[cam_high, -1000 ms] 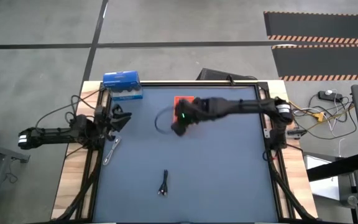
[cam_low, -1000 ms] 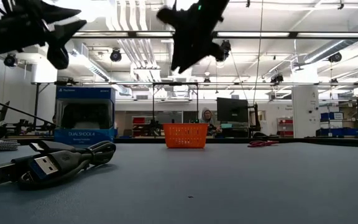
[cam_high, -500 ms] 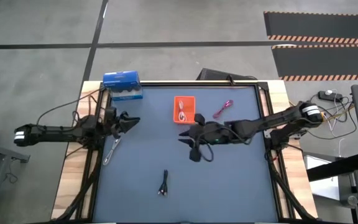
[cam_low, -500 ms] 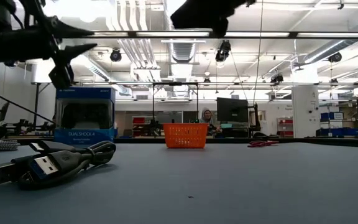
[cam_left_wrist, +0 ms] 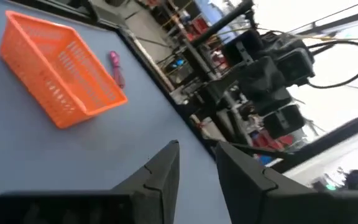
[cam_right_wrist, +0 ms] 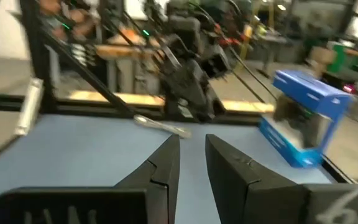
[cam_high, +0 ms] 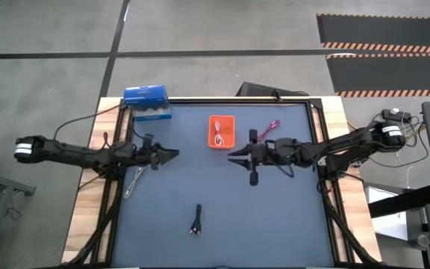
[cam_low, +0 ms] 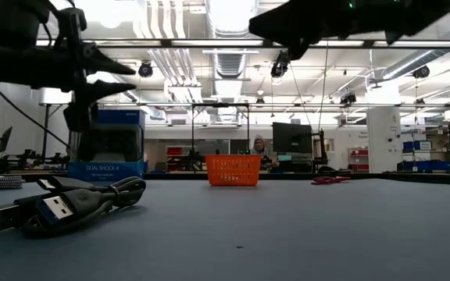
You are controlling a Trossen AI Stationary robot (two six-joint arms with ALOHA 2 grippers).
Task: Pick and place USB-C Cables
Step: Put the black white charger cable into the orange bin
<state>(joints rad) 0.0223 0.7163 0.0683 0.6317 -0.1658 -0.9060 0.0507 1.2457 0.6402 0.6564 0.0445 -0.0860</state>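
A flat, dark blue-grey table top (cam_high: 275, 217) sits in a black frame over light wooden boards. Near its far edge stands a small orange plastic mesh tray (cam_high: 222, 131); a white cable (cam_high: 219, 137) lies coiled inside it. Just beside the tray, toward the right arm's side, a magenta-pink bundled cable (cam_high: 267, 131) lies on the surface. A blue cardboard box (cam_high: 147, 103) stands at the far left corner. A silver-grey cable (cam_high: 134, 180) lies along the left edge, and a black bundled cable (cam_high: 196, 221) lies near the front, well apart from the others.
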